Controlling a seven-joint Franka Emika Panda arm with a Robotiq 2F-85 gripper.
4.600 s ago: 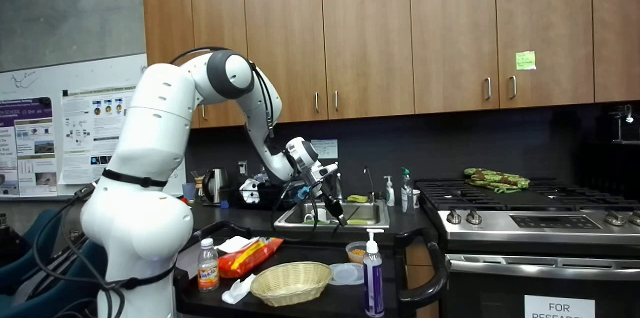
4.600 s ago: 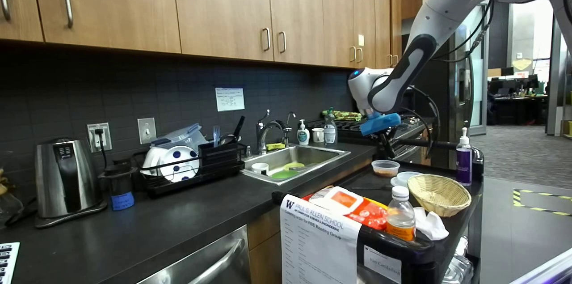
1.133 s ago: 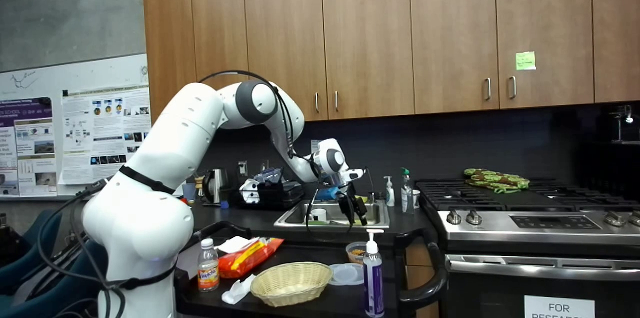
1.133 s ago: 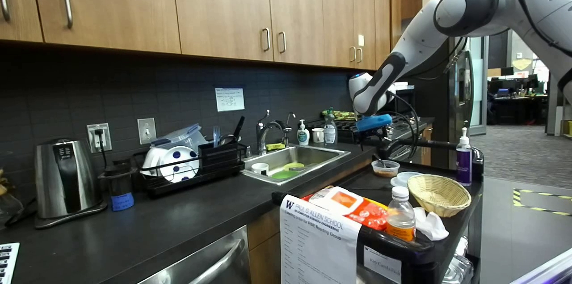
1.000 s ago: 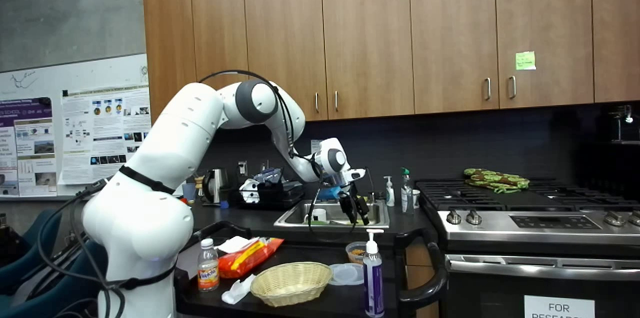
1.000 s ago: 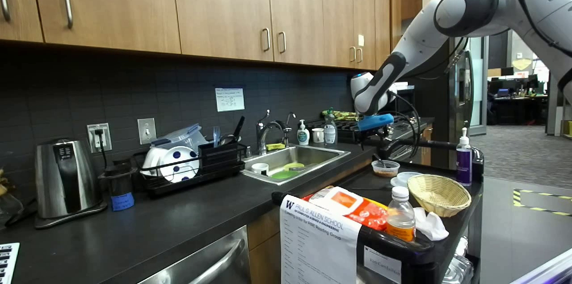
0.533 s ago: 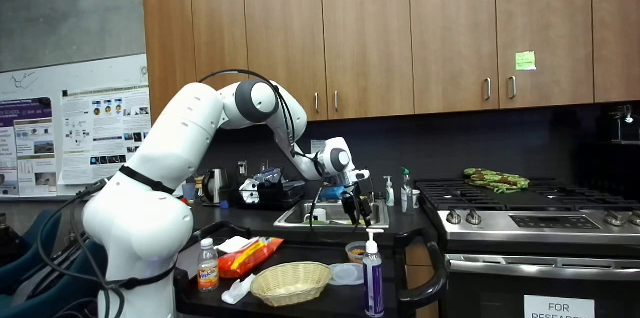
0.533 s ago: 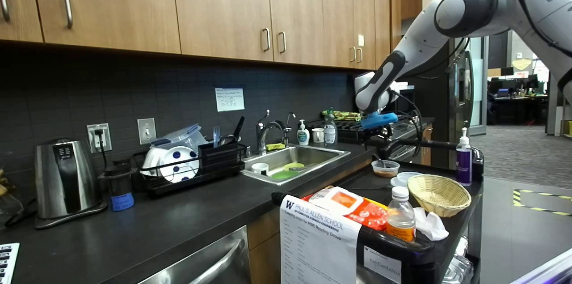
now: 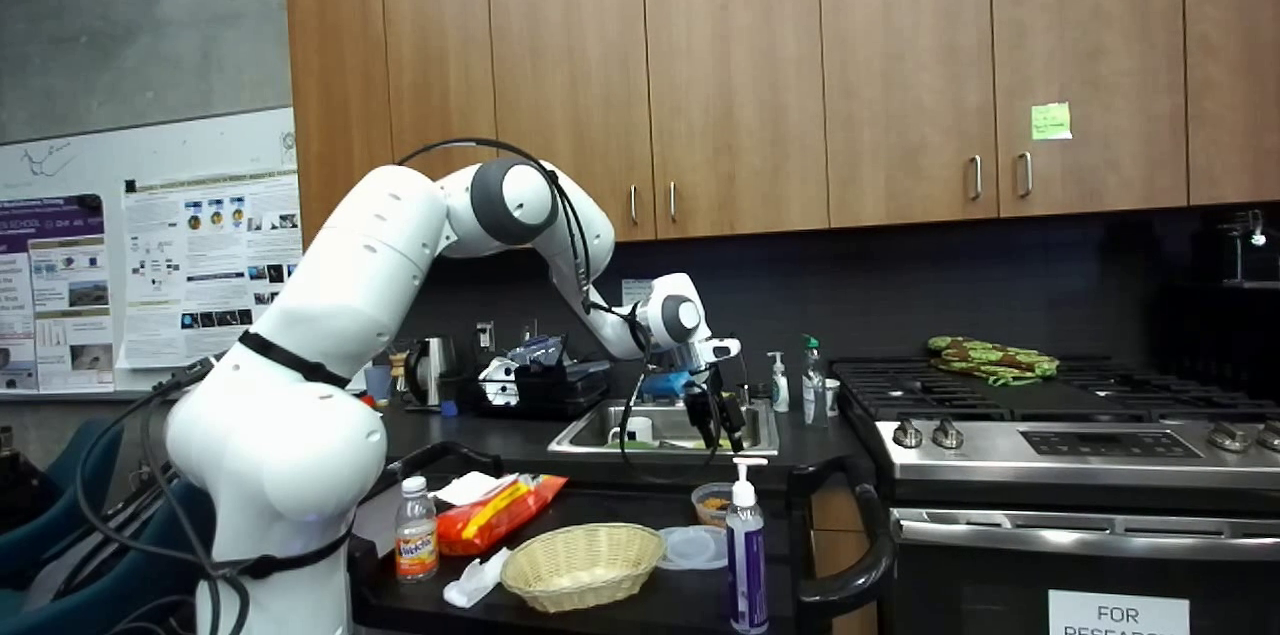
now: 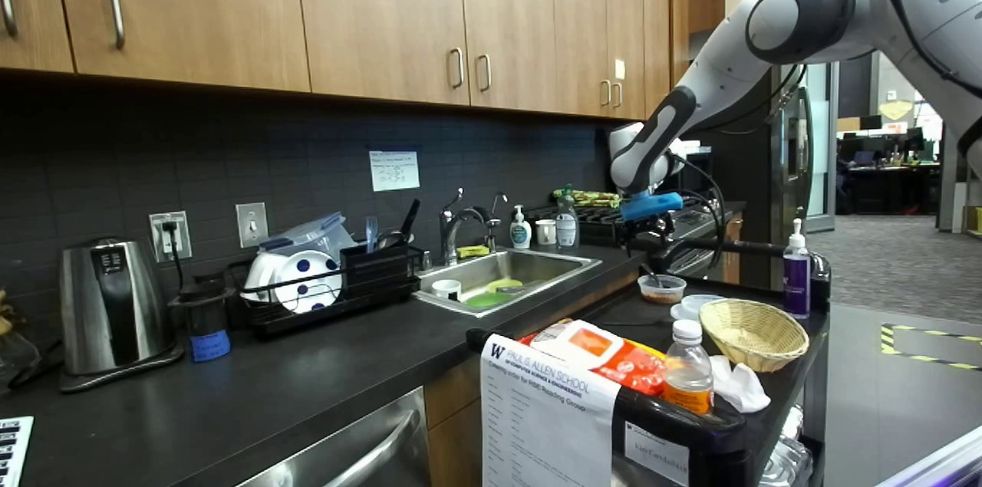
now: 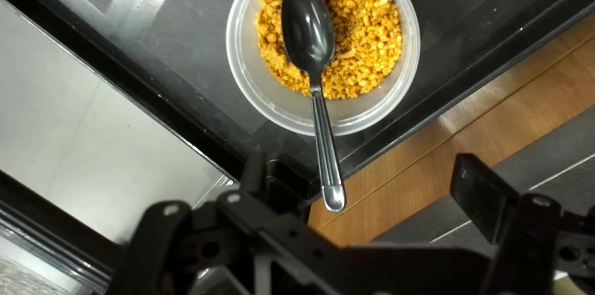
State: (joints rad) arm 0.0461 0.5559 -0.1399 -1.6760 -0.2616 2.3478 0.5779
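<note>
Jaws spread wide, the gripper [image 11: 365, 183] hung near a black spoon [image 11: 319, 104] that jutted from a clear tub [image 11: 279, 104] at six o'clock in the wrist view.

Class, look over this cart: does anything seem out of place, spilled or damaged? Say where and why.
A crumpled white wad lies beside the basket, looking discarded. The spoon seems precarious: it sits in the tub but juts well past its edge, so a bump might tip it out. I see no spill or damage.
</note>
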